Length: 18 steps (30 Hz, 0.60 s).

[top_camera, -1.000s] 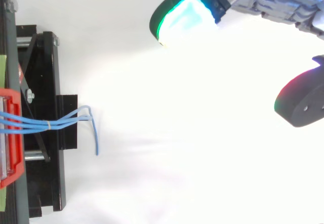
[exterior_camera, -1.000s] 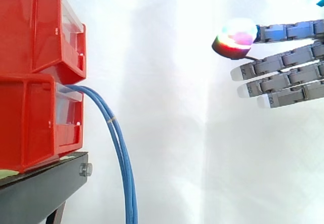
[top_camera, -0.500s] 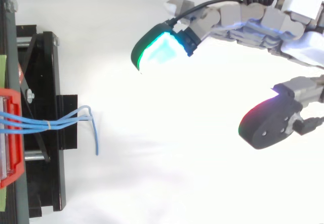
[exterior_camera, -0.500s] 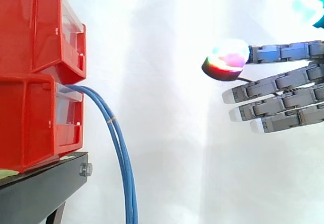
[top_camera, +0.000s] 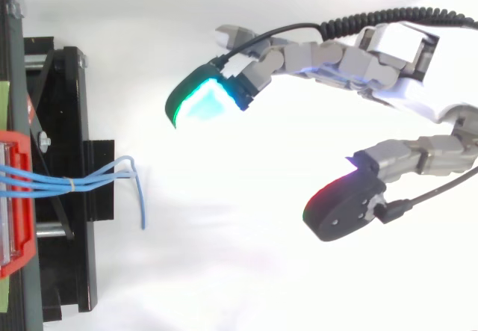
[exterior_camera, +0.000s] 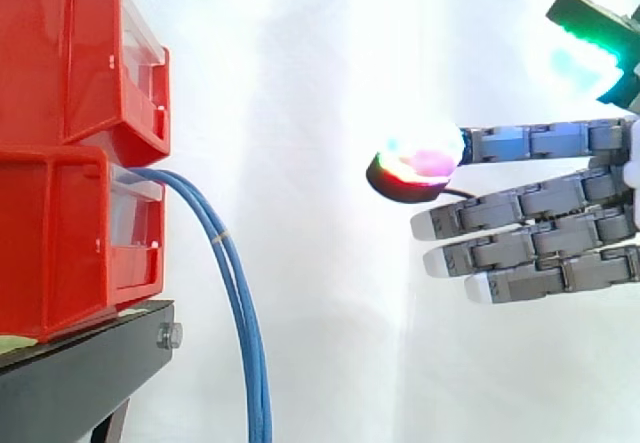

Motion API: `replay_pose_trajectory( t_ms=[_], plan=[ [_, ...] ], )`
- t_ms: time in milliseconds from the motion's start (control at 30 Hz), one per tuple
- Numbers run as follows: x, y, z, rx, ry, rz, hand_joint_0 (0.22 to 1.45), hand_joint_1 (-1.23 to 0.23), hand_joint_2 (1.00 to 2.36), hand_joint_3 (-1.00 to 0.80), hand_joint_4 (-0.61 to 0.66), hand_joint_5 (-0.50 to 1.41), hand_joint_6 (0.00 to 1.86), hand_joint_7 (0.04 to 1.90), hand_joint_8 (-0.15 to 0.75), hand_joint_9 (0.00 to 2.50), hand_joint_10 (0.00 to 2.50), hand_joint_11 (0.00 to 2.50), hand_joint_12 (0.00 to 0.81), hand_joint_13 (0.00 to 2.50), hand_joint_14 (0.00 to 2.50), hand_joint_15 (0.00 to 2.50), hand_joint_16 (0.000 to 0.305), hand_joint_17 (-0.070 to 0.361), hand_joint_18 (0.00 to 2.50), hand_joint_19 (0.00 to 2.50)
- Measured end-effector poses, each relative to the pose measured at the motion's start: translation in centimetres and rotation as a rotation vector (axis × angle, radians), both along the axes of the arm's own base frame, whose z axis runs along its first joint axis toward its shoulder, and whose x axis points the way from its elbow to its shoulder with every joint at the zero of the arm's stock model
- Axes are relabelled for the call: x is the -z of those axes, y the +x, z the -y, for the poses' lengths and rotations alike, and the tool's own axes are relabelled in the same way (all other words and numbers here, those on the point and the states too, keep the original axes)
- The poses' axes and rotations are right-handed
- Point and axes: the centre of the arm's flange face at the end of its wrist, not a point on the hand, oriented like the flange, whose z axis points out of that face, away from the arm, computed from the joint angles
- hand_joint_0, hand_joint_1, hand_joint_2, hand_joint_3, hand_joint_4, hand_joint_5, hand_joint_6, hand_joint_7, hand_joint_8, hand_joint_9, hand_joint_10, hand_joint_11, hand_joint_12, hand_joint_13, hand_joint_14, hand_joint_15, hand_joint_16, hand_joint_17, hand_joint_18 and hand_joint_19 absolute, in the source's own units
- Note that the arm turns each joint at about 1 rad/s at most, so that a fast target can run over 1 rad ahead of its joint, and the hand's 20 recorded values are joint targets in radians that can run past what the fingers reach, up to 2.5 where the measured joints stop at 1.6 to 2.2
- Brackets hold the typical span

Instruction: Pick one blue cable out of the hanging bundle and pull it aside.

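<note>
The bundle of thin blue cables (exterior_camera: 243, 313) droops out of the lower red plastic bin (exterior_camera: 70, 243) and hangs past the black metal stand (exterior_camera: 80, 378), well apart from the robot hand (exterior_camera: 540, 238), which is released with fingers straight. The strands look light, limp and slick, so a firm pinch on the splayed strand (top_camera: 141, 204) beyond the small pale tie (exterior_camera: 225, 235) seems the best hold
</note>
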Motion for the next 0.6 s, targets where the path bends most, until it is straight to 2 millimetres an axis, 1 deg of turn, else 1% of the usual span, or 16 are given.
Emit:
replay_pose_trajectory(
  t_ms=[333,600],
  plan=[
    [2.5,1.4,-0.7,-0.001,0.019,-0.003,0.46,-0.66,1.0,-0.48,0.03,-0.27,0.5,0.63,0.168,0.09,0.0,0.0,0.259,0.06,0.0,0.0,0.032,0.072,0.0,0.0],
    [2.9,1.3,-0.3,0.047,0.015,-0.014,0.46,-0.66,1.0,-0.48,0.03,-0.26,0.5,0.63,0.171,0.11,0.0,0.0,0.256,0.07,0.0,0.0,0.032,0.071,0.0,0.0]
  ],
)
